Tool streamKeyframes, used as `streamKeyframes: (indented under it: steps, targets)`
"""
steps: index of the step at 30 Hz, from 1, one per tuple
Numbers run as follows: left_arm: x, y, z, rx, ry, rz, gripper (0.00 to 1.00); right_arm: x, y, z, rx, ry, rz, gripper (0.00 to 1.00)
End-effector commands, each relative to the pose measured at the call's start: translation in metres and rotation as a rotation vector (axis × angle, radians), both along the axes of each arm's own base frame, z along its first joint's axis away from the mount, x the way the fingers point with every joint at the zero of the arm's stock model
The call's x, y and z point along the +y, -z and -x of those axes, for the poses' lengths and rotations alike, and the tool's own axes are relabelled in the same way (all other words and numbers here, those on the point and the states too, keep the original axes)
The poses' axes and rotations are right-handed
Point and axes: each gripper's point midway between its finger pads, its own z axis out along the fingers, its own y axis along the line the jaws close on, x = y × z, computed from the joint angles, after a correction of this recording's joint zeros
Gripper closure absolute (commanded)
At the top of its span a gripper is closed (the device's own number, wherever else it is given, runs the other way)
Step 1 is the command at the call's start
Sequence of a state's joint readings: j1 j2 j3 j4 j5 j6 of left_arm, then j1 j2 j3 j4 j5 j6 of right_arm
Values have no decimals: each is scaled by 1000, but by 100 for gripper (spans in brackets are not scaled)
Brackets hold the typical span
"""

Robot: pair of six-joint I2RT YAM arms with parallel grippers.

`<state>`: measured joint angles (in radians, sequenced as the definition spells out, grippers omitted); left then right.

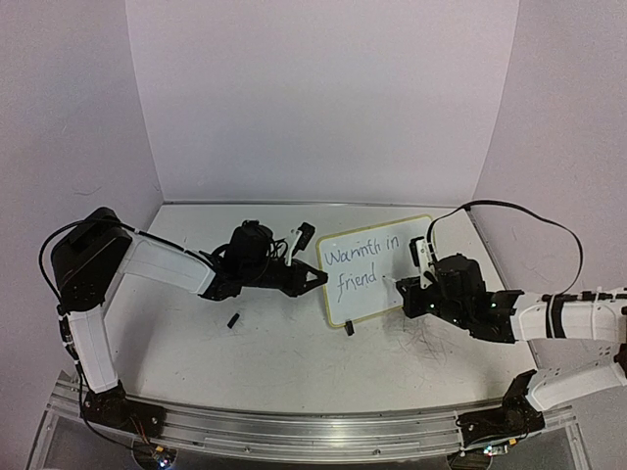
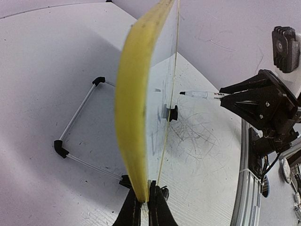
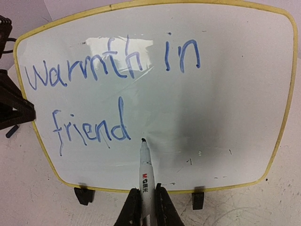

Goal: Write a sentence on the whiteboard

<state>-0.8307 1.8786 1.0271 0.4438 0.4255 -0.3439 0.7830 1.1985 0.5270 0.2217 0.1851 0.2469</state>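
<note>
left claw (image 2: pixel 148 208) clamped tight on whiteboard (image 3: pixel 225 103) side edge | right claw (image 3: pixel 148 209) closed around marker (image 3: pixel 145 165) | tip at whiteboard face, just right of "friend" | sentence (image 3: pixel 94 133) reads "Warmth in friend" | whiteboard stands upright on table (image 1: pixel 245 343) between arms

Glossy white whiteboard (image 3: pixel 225 108) with a pale-yellow frame, blue handwritten sentence (image 3: pixel 94 70) in two lines, white marker (image 3: pixel 146 169) with black tip and red-and-black label, black clips (image 3: pixel 83 194), scuffed grey-white desk (image 1: pixel 274 362) with dark scribbles, black left hand (image 2: pixel 143 207), black right hand (image 3: pixel 146 207)
</note>
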Motion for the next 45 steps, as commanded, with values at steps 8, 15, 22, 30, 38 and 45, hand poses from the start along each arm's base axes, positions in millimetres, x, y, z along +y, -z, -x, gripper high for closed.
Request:
streamKeyframes:
  steps: [8, 15, 22, 30, 38, 45]
  targets:
    - [11, 43, 15, 73, 16, -148, 100, 7, -17, -7, -75, -9, -53, 100]
    - [10, 43, 14, 73, 18, -146, 100, 3, -13, -13, -71, 34, -36, 100]
    - [9, 44, 14, 74, 21, -149, 100, 1, -12, -18, -75, 64, -25, 100]
    - [10, 45, 15, 72, 24, -151, 100, 6, -13, -21, -82, 49, -22, 100]
    - [9, 46, 15, 73, 27, -153, 100, 13, -9, -19, -70, 12, -23, 100]
    - [8, 47, 15, 73, 30, -153, 100, 19, -6, -16, -55, -11, -17, 100]
